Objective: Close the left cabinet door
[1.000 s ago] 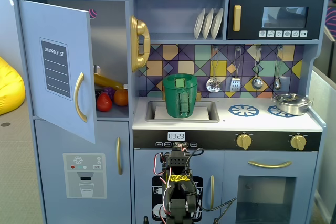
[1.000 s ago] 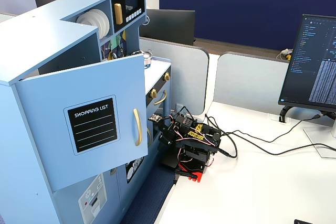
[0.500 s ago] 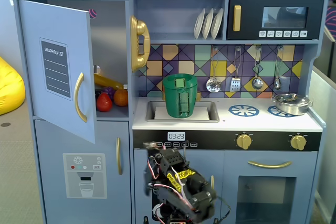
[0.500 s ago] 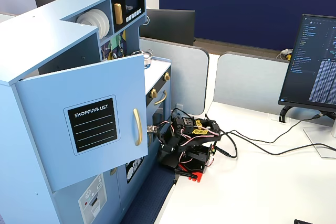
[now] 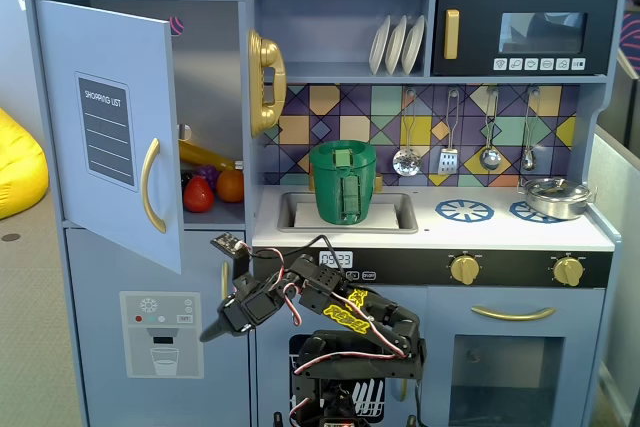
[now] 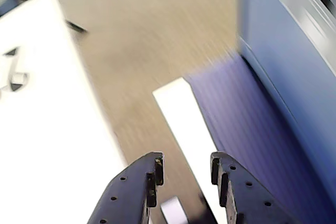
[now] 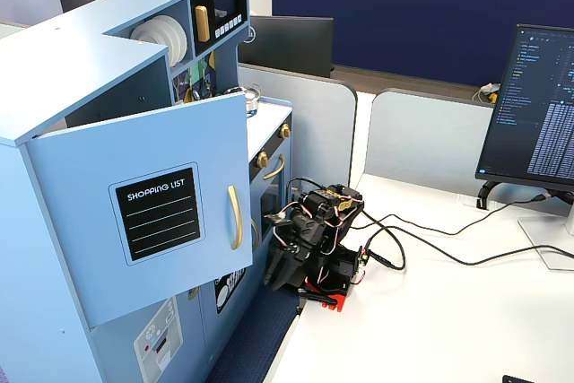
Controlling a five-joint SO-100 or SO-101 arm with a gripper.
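The left cabinet door (image 5: 108, 132) stands swung open at the left of a fixed view, hinged at its left edge. Its black panel (image 5: 105, 132) reads "SHOPPING LIST" above ruled white lines, and the same words are legible in the other fixed view (image 7: 157, 213). A curved gold handle (image 5: 150, 185) runs vertically near the door's free edge. Below the door, a printed dispenser graphic (image 5: 162, 332) sits on the lower door. A clock display (image 5: 335, 259) on the stove front shows digits that I cannot make out for certain.

My arm is folded low in front of the kitchen, on the white tabletop (image 7: 430, 311). My gripper (image 5: 222, 325) points down and left, below the open door and apart from it. In the wrist view my gripper (image 6: 185, 169) is spread, with nothing between the fingers. That view is motion-blurred: floor, a white edge and a blue panel are all smeared.
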